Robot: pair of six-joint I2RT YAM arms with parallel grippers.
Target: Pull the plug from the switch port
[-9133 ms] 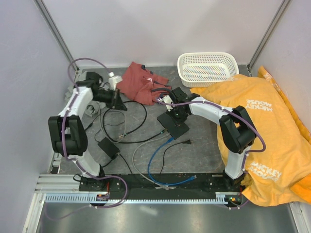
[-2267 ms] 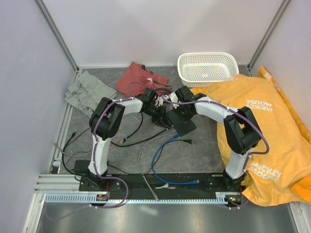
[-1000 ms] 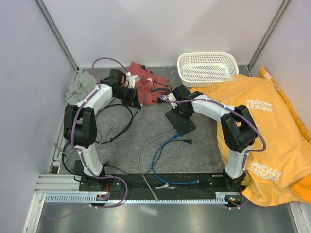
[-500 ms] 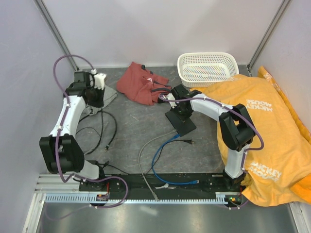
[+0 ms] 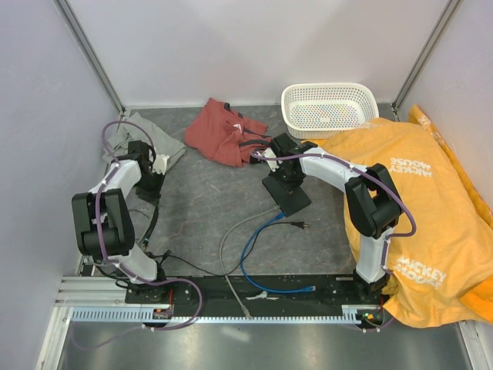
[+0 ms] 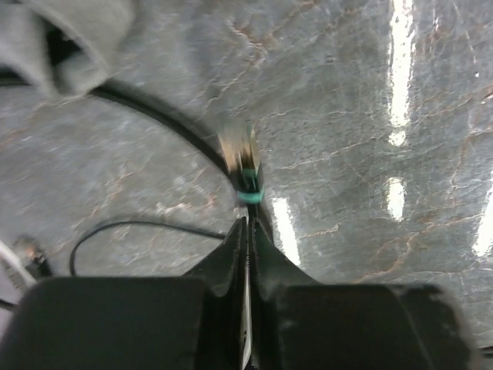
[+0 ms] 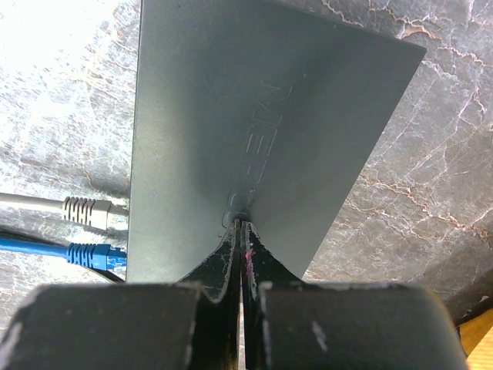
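The switch (image 5: 291,199) (image 7: 254,116) is a flat black box lying mid-table. My right gripper (image 5: 283,179) (image 7: 242,223) is shut, its tips pressing down on the top face. A grey plug (image 7: 88,210) and a blue plug (image 7: 91,253) sit at the box's left edge. My left gripper (image 5: 150,183) (image 6: 248,222) is far off at the table's left side. It is shut on a thin black cable just behind its plug (image 6: 245,166), which has a teal band and hangs free, blurred, over the grey floor.
A white basket (image 5: 330,108) stands at the back right, with a red cloth (image 5: 225,131) and a grey cloth (image 5: 150,139) at the back. Orange fabric (image 5: 416,200) covers the right side. Grey (image 5: 231,239) and blue (image 5: 254,247) cables trail toward the front rail.
My left gripper has drawn back from the rear-left corner toward the near side with the black cable, its jaws closing tighter. The right gripper stays on the switch.
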